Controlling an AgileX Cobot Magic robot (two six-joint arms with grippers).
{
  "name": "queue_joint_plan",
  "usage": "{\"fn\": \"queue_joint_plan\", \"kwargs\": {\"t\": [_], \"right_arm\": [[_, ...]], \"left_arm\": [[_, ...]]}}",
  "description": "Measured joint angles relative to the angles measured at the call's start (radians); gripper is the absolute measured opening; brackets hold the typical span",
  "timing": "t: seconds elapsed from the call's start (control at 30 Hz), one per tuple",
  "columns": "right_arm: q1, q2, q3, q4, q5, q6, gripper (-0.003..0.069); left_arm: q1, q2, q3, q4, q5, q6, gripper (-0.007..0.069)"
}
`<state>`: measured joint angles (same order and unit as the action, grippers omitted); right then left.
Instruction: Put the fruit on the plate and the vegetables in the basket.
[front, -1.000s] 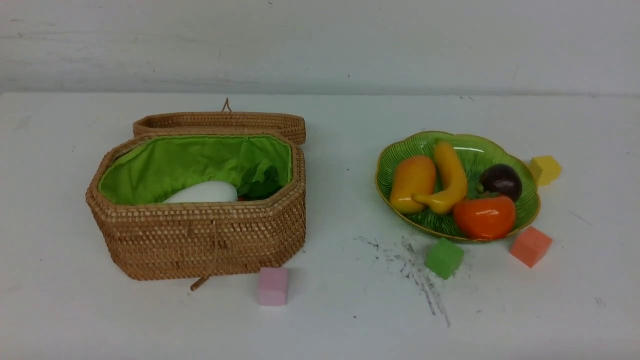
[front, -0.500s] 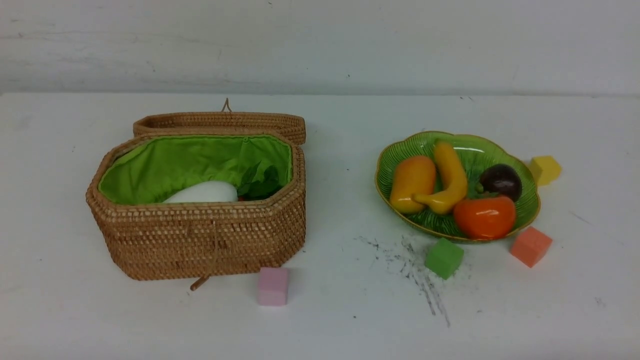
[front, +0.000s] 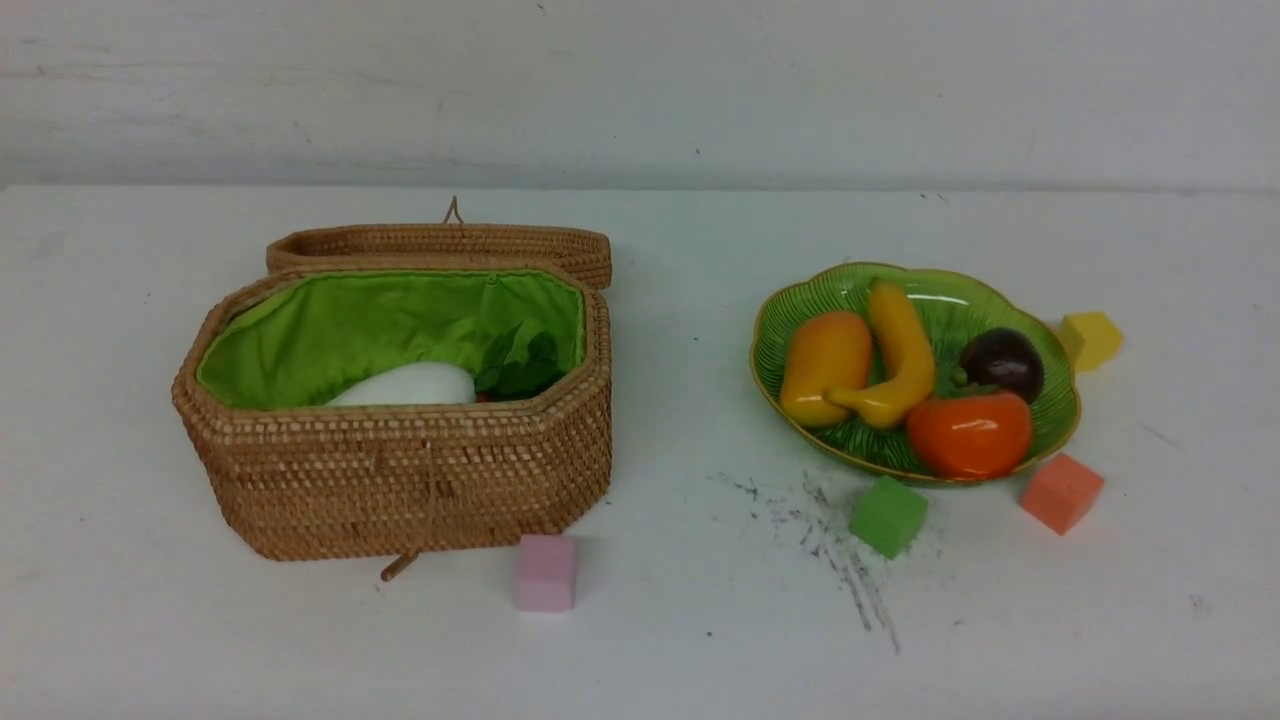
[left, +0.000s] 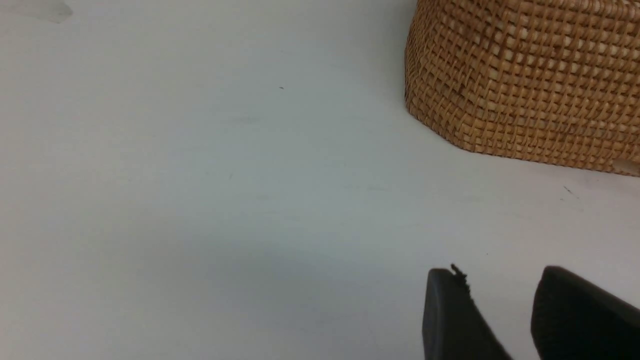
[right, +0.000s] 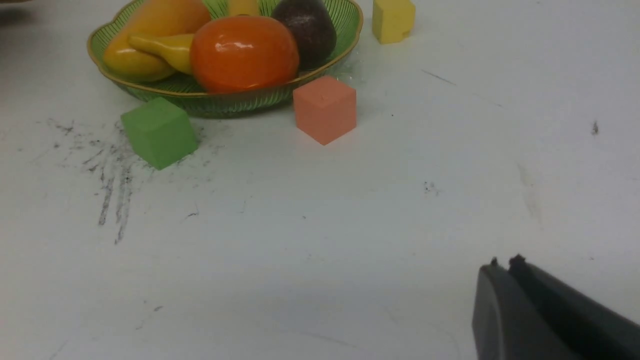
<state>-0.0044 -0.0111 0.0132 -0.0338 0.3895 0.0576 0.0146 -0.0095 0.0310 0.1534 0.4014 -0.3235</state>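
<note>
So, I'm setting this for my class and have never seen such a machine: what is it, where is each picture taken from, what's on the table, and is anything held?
It is a robot with two arms, each ending in a claw. The wide picture looks forward from between the arms; the other two come from cameras on the wrists. On the white table stands an open woven basket holding a white eggplant and something leafy. A green plate carries a mango, banana, orange-red fruit and dark purple fruit. Four foam cubes lie around: pink, green, salmon, yellow. The left claw is open and empty; the right claw is shut on nothing.
</note>
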Motion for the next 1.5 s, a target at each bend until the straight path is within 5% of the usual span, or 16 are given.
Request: {"fn": "queue_joint_plan", "kwargs": {"t": [1.5], "right_arm": [[0.000, 0.000, 0.000, 0.000, -0.002, 0.000, 0.0108]], "left_arm": [[-0.055, 0.000, 0.000, 0.000, -0.002, 0.000, 0.0239]]}}
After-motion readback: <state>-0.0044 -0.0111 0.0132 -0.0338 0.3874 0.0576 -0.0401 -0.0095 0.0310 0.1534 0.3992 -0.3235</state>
